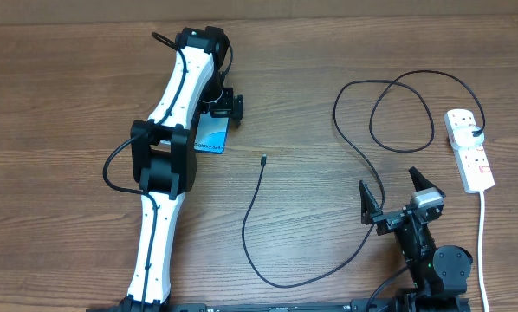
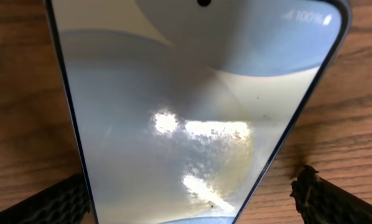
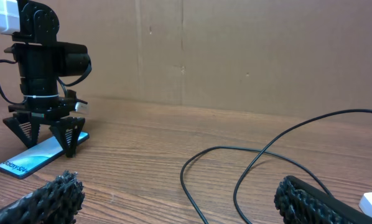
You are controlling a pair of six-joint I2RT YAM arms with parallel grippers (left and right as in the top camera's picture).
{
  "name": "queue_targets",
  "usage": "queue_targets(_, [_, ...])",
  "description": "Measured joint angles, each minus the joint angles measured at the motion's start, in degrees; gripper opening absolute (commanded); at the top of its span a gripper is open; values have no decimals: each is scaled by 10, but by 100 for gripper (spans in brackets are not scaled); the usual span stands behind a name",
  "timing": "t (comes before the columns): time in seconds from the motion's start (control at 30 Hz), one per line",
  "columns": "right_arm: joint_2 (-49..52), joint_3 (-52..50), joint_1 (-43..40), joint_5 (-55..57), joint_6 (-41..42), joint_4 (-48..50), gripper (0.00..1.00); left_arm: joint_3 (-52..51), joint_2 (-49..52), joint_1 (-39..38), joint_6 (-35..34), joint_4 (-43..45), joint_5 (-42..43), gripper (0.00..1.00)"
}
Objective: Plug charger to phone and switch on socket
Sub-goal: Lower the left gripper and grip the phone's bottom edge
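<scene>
Seen from overhead, the slim rectangular phone (image 1: 212,139) with a light-blue lit screen lies flat on the brown wood-grain table (image 1: 60,78), at about 10 o'clock from the table's middle. Its far half is covered by the black left gripper (image 1: 217,106) and the white-and-black arm above it.

The left wrist view shows what that arm hides. The glass fills the frame, with a glare patch, a camera hole at the top edge and "100%" at the upper right. One ribbed black finger sits at each lower corner, either side of the phone. Bare wood shows between the right-hand finger and the phone's edge. The other finger lies just beside the opposite edge, and I cannot tell whether it touches. The jaws are spread, straddling the phone without pinching it.

The low right wrist view shows this gripper upright over the phone against a brown cardboard wall (image 3: 236,50). The lettering at the phone's near short edge reads "Galaxy S24" there.

Only the overhead view shows the whole thin black cable (image 1: 257,251). Its small tip rests on bare wood at 4 o'clock from the phone, apart from it. The cable loops toward 6 o'clock, then climbs to a white plug seated in the white elongated power strip (image 1: 467,152) at 3 o'clock. The switch positions are too small to make out. A thicker white cord (image 1: 482,243) runs from the strip toward 6 o'clock.

The right gripper (image 1: 389,184), at 4 o'clock, has its jaws wide apart with nothing between them. Its own view cuts the power strip down to one white corner.
</scene>
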Motion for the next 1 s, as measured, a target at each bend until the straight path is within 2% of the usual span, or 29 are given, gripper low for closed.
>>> queue_targets(0.3, [0, 0, 0, 0, 0, 0, 100, 0, 0, -1, 0, -1, -11, 100])
queue_targets(0.47, [0, 0, 0, 0, 0, 0, 100, 0, 0, -1, 6, 3, -16, 82])
queue_targets(0.53, [0, 0, 0, 0, 0, 0, 100, 0, 0, -1, 9, 3, -17, 79])
queue_targets(0.77, [0, 0, 0, 0, 0, 0, 100, 0, 0, -1, 14, 6, -17, 84])
queue_targets(1.0, [0, 0, 0, 0, 0, 0, 100, 0, 0, -1, 15, 21, -17, 81])
